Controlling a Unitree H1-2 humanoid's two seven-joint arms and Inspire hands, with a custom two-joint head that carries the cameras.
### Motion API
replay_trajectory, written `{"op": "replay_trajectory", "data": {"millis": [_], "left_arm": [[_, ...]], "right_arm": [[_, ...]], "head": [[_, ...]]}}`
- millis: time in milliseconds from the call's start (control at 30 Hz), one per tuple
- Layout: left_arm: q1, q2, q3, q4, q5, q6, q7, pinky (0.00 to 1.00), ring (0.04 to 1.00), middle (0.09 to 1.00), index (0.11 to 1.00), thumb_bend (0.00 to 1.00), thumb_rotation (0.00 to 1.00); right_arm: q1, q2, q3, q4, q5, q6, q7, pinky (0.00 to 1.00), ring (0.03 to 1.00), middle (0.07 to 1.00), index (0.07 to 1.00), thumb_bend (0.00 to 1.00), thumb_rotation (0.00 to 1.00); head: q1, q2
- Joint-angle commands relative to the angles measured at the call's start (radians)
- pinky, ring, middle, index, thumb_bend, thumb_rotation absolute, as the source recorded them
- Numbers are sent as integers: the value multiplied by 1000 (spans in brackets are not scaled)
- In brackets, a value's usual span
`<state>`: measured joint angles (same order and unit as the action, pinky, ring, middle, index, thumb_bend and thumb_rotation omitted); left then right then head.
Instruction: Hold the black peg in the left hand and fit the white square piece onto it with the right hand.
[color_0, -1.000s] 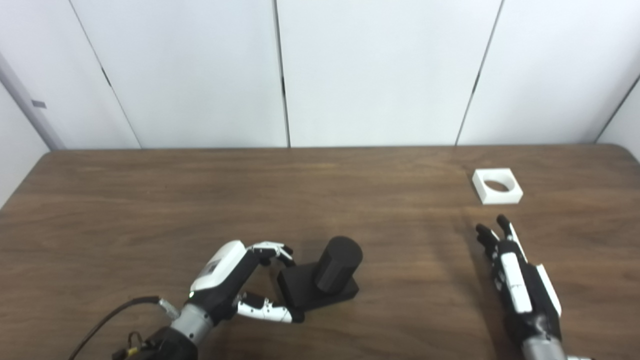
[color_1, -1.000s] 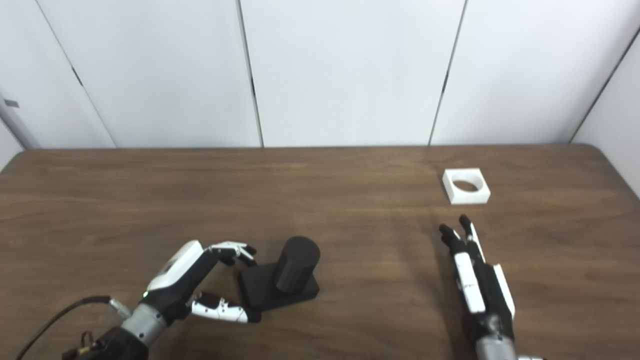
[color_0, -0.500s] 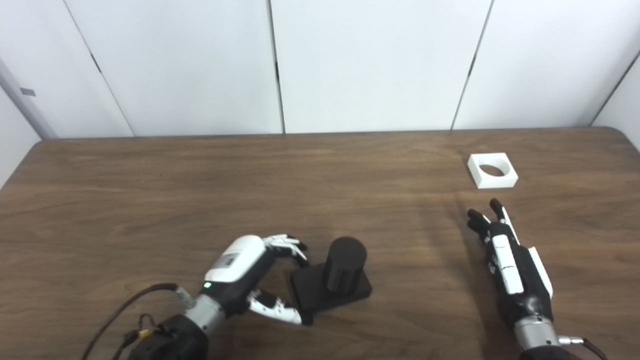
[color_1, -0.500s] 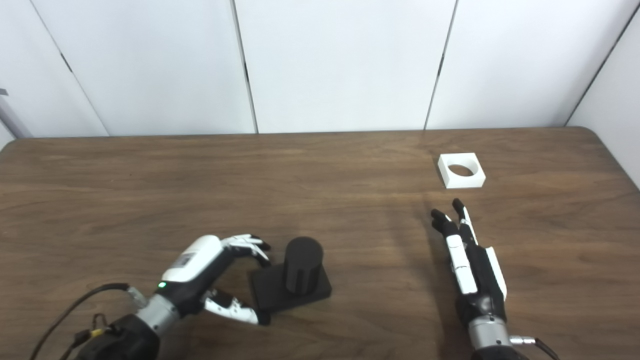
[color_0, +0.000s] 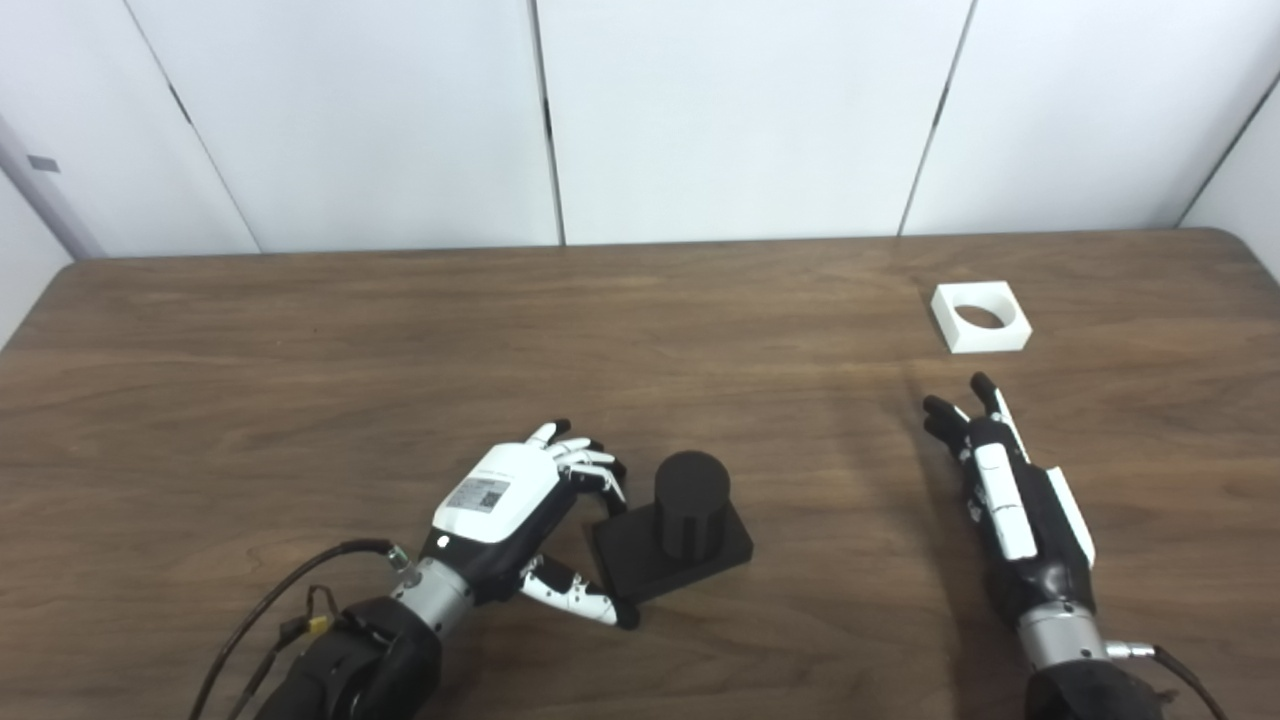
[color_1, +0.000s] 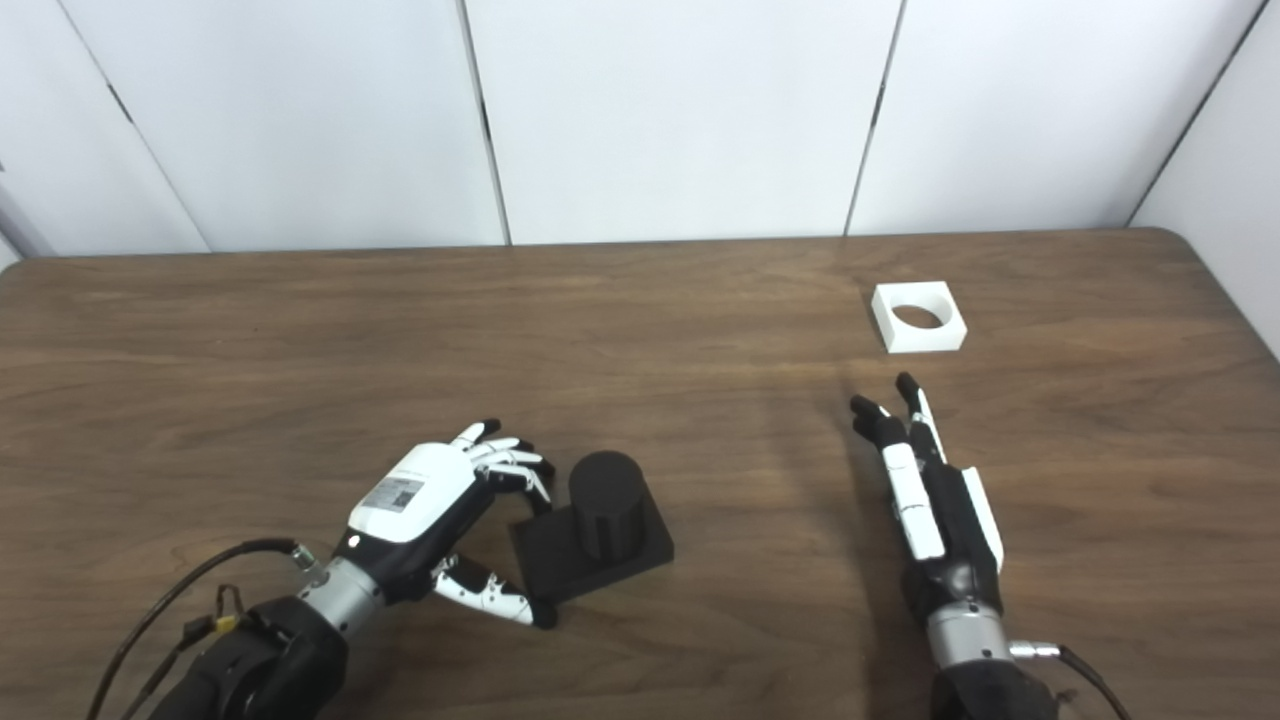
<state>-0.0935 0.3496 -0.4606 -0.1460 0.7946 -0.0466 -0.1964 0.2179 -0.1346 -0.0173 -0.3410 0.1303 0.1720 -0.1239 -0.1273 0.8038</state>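
The black peg (color_0: 690, 495) stands upright on its flat square base, on the table (color_0: 300, 370), near the front and a little left of the middle. The left hand (color_0: 510, 500) sits right beside the base on its left: the curled fingers (color_0: 590, 465) hang over the far-left corner and the thumb reaches along the near-left edge, seeming to touch it at the tip. The grip looks half formed — the fingers are bent but I can't see them pinching anything yet, and the base rests flat on the wood.

To do this step well, I'd say the hand should close on the base itself, thumb against the near edge and fingers pressing the opposite side, low enough that the peg's round top stays bare for the other part. A corner-only pinch looks risky; the block could swivel or tip as it lifts.

The white square piece (color_0: 981, 317) lies flat well off to the right and farther back, its round hole facing up. The right hand (color_0: 1010, 490) rests on its side, palm facing left, on the table between it and the front edge, fingers stretched out and a little spread, holding nothing, the tips short of the piece with bare wood between them. It will need to take the piece by its outer walls — leaving the hole clear.
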Motion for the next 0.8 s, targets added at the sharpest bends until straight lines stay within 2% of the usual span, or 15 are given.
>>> {"op": "replay_trajectory", "data": {"millis": [0, 333, 567, 767], "left_arm": [[1, 19, -27, 71, 50, 8, -36, 1000, 894, 811, 492, 504, 55], [-29, 31, -42, 79, 86, -23, -26, 998, 898, 814, 491, 507, 55], [-72, 62, -65, 106, 58, -104, -26, 1000, 904, 809, 491, 505, 54], [-103, 65, -76, 144, 61, -162, -5, 971, 879, 796, 491, 507, 55]], "right_arm": [[-4, 56, 5, -33, -5, 1, 3, 1000, 892, 871, 1000, 643, 877], [-2, 57, 5, -43, 0, 13, 3, 1000, 890, 872, 1000, 647, 874], [1, 60, 5, -47, 6, 11, 4, 1000, 887, 868, 1000, 657, 872], [2, 59, 6, -53, 0, 16, 2, 1000, 891, 871, 1000, 645, 877]], "head": [[0, 1], [-7, 6], [-15, 9], [-17, 10]]}}
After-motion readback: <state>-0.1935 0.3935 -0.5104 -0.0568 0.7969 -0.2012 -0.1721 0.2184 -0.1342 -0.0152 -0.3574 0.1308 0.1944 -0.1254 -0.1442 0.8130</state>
